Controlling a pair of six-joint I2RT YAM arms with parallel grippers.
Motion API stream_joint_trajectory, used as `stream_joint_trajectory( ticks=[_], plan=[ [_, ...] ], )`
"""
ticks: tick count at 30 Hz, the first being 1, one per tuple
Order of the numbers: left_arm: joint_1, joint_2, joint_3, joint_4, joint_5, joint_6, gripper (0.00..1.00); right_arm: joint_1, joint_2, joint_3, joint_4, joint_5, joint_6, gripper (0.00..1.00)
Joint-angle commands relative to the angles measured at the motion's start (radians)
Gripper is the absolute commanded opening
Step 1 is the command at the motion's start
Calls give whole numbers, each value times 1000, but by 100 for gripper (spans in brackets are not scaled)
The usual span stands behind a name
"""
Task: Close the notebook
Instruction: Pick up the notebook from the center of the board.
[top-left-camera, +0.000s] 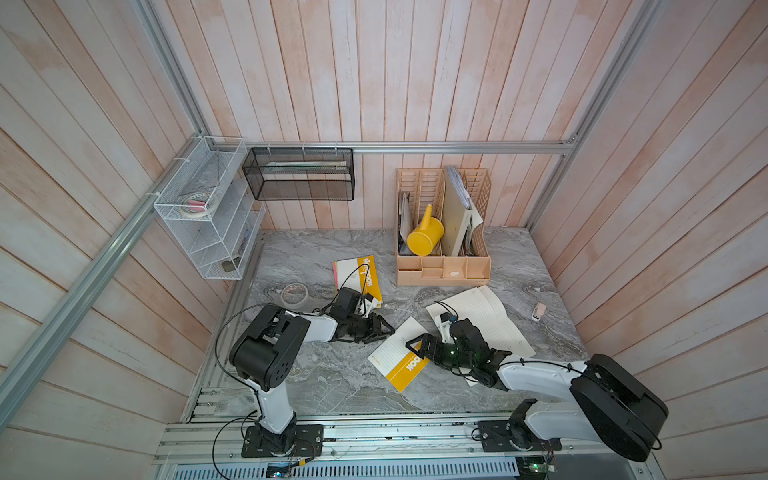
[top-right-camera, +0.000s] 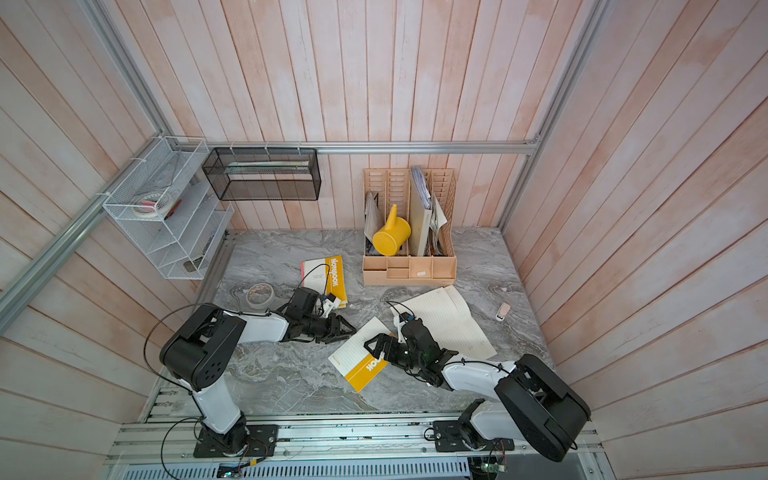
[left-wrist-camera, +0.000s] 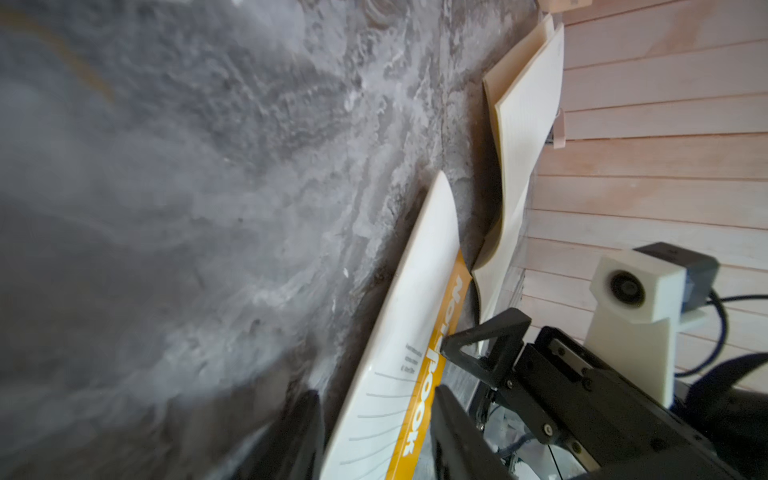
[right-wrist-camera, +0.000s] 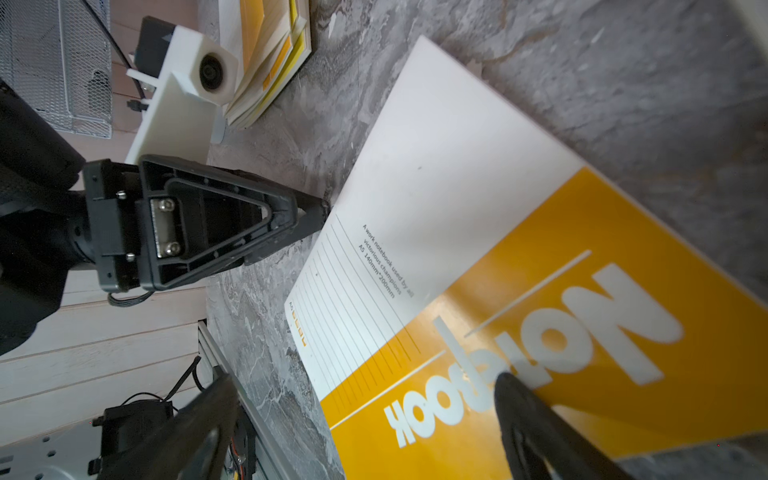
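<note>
Tape roll (top-left-camera: 294, 293) lies flat on the table (top-left-camera: 324, 374), outboard of the left gripper (left-wrist-camera: 376, 392), apart from it. Second notebook (top-left-camera: 353, 270), yellow band up, lies just past that gripper's wrist camera on the far side. Left gripper is low over the table, fingers apart, tips right at the free edge of the cover (right-wrist-camera: 436, 174); contact unclear. Notebook (top-left-camera: 392, 357) sits between the two grippers, closed and flat. Its white-and-yellow cover faces up on the left gripper's side. Separate lined pages (top-left-camera: 490, 320) spread beyond the right gripper (right-wrist-camera: 363, 380). Right gripper is over the cover, fingers wide apart, gripping nothing; one fingertip (right-wrist-camera: 511, 386) is over the yellow band's print. Organizer (top-left-camera: 442, 266) with a yellow watering can (top-left-camera: 424, 237) stands well beyond the right gripper, at the back wall.
</note>
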Motion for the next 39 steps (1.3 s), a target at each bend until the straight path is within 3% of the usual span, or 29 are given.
stream_joint_trajectory(
  ticks=[1,11,21,26,32,39],
  plan=[
    [3,66,-22,62,95,-4,45,6,24,12,-32,-20,-12,98],
    [10,75,-69,153,137,-44,38,6,28,16,-37,-20,-18,98],
    [18,54,-68,160,168,-50,0,7,27,25,-47,-22,-23,98],
    [18,13,-68,144,194,-51,0,7,12,50,-71,-17,-46,98],
    [40,-119,-19,-113,99,35,0,7,-29,140,-186,5,-107,98],
    [105,-330,52,-291,42,57,0,4,-106,205,-302,48,-159,98]
  ],
)
